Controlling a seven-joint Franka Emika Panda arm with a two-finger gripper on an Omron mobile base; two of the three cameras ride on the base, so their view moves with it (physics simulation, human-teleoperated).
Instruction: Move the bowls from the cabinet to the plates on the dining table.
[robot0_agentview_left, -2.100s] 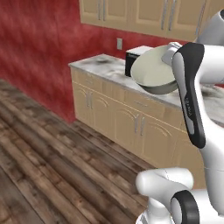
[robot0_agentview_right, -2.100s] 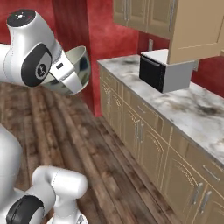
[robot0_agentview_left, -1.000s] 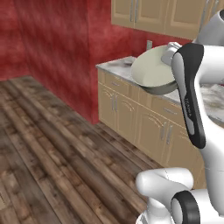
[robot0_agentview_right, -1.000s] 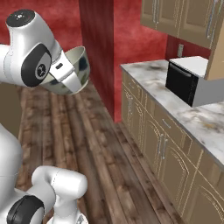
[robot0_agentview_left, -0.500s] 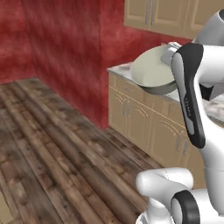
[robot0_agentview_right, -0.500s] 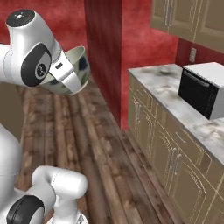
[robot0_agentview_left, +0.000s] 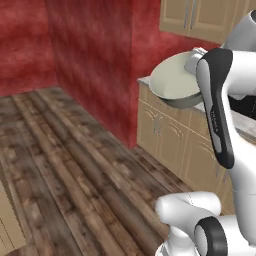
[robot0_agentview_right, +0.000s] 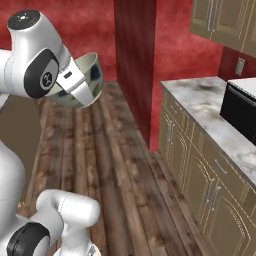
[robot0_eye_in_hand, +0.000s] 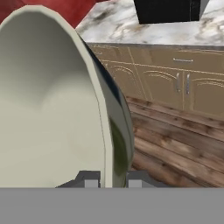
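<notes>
Jaws clenched on rim of deep grey-green bowl with pale inside; base in transit. Robot should keep wrist steady, avoid swinging near marble surface.

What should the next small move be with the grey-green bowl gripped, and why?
Probably keep carrying: the gripper is shut on the rim of the grey-green bowl, held tilted above the wooden floor. No plates are in sight, so letting go here would drop it.

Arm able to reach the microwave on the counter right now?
Probably not: the fingers are shut on the grey-green bowl, and the microwave sits well off across open floor.
</notes>
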